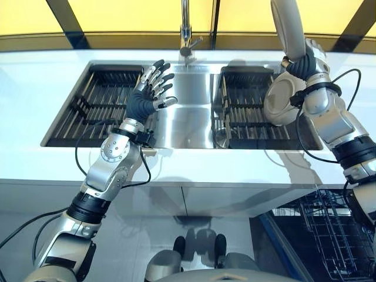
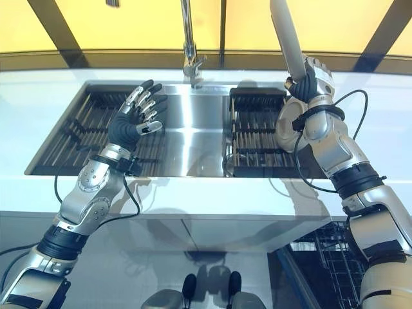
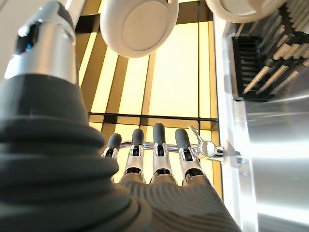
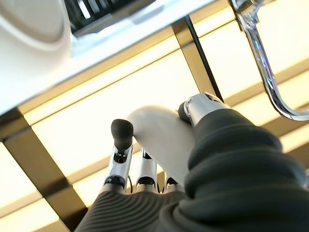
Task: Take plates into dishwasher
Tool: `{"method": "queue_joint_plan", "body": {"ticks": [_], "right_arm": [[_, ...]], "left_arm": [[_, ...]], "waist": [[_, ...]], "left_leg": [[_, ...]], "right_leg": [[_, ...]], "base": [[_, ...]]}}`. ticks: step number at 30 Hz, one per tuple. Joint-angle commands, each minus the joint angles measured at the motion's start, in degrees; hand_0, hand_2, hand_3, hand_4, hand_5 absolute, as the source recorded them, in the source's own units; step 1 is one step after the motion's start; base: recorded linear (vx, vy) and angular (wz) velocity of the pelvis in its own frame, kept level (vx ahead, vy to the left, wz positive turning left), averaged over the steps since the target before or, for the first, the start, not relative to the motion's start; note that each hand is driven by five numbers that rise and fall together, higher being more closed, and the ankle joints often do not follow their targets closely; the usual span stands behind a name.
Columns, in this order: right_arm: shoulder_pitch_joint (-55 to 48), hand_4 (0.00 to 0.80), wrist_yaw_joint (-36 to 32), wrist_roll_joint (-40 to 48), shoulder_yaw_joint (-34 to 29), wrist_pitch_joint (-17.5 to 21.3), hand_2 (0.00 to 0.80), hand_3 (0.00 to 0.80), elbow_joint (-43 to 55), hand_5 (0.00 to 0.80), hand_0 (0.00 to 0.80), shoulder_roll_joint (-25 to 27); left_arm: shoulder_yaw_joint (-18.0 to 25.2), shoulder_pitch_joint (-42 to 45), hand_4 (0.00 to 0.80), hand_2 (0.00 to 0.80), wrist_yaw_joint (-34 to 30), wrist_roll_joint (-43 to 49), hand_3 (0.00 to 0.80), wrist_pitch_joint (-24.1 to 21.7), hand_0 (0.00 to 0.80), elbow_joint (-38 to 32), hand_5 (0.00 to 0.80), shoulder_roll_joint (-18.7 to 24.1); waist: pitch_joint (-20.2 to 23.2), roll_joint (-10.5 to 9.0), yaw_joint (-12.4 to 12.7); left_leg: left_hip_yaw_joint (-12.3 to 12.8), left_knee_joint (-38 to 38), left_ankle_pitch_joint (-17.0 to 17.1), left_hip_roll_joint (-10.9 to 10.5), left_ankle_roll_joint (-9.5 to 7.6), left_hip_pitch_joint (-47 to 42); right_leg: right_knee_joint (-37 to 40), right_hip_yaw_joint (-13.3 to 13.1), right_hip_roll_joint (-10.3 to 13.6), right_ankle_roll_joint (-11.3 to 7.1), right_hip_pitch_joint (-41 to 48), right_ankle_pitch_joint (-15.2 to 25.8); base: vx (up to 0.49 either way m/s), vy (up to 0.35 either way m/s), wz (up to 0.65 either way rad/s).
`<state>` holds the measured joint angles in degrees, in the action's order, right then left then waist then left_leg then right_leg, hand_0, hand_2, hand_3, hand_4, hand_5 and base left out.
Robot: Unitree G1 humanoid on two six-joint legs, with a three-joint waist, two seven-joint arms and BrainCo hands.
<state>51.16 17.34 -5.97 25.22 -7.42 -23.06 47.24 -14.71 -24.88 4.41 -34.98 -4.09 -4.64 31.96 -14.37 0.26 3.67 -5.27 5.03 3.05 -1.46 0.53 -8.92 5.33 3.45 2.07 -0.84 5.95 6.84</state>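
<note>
My right hand [image 1: 305, 61] is raised over the right sink basin and is shut on a white plate [image 1: 289, 26]. The plate stands on edge, pointing up; it also shows in the right wrist view [image 4: 161, 135]. A second white plate [image 1: 281, 101] stands on edge in the right dark rack [image 1: 247, 111], just below my right wrist. My left hand [image 1: 150, 88] is open and empty, fingers spread, above the left dark rack [image 1: 97, 108].
A chrome faucet [image 1: 185, 35] stands behind the steel sink [image 1: 188, 117], between the two basins. The white counter edge [image 1: 194, 173] runs across in front. The open dishwasher's dark wire basket [image 1: 335, 235] is low at the right.
</note>
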Motion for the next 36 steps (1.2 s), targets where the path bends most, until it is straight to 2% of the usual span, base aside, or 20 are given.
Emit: {"method": "queue_joint_plan", "body": {"ticks": [1, 7, 16, 21, 36], "right_arm": [[0.33, 0.800, -0.48, 3.88, -2.70, 2.51, 0.800, 0.800, 1.93, 0.800, 0.800, 0.50], [-2.60, 0.800, -4.59, 7.17, -6.20, 2.75, 0.800, 0.800, 5.75, 0.800, 0.800, 0.49], [-10.41, 0.800, -12.34, 6.18, -12.22, -0.32, 0.800, 0.800, 12.27, 0.800, 0.800, 2.97], [-17.44, 0.800, -15.68, 6.35, -17.87, -1.23, 0.800, 0.800, 15.46, 0.800, 0.800, 5.39], [-37.53, 0.800, -23.96, 5.14, -34.18, -0.05, 0.800, 0.800, 17.15, 0.800, 0.800, 10.74]], "left_arm": [[0.34, 0.35, 0.000, 0.000, 0.89, 2.18, 0.000, -0.98, 0.000, 1.76, 0.000, -1.71], [1.21, 0.93, 0.000, 0.000, 1.12, 0.90, 0.000, 0.16, 0.000, 2.93, 0.000, -2.85], [3.43, 2.60, 0.000, 0.000, 1.28, 2.08, 0.000, 0.75, 0.000, 3.27, 0.000, -2.84], [4.77, 3.79, 0.000, 0.000, 1.16, 2.36, 0.000, 0.82, 0.000, 3.07, 0.000, -2.47], [8.89, 4.79, 0.000, 0.000, 0.14, 5.75, 0.000, -0.74, 0.000, 3.39, 0.000, 0.09]], "waist": [[6.41, -1.43, -0.86], [7.99, -1.63, -2.07], [9.77, -1.83, -5.04], [10.35, -1.99, -7.06], [11.04, -1.93, -12.18]], "left_leg": [[0.83, -0.03, -6.62, -2.47, -2.72, -2.22], [1.89, -0.03, -7.14, -2.18, -2.69, -3.31], [4.36, -0.03, -7.72, -1.51, -2.75, -4.08], [6.19, -0.03, -7.68, -1.00, -2.84, -4.14], [10.77, -0.03, -7.95, 0.01, -3.00, -4.10]], "right_leg": [[-0.33, 0.10, -1.21, -2.31, 5.30, -6.82], [-0.33, -1.11, -1.64, -2.31, 5.91, -7.10], [-0.33, -3.82, -2.26, -2.47, 5.78, -6.90], [-0.33, -5.80, -2.71, -2.61, 5.21, -6.44], [-0.33, -9.80, -3.66, -3.20, 3.49, -5.57]], "base": [[-0.022, 0.001, -0.13], [-0.030, 0.000, -0.10], [-0.044, 0.002, -0.15], [-0.039, -0.001, -0.23], [-0.035, -0.023, -0.19]]}}
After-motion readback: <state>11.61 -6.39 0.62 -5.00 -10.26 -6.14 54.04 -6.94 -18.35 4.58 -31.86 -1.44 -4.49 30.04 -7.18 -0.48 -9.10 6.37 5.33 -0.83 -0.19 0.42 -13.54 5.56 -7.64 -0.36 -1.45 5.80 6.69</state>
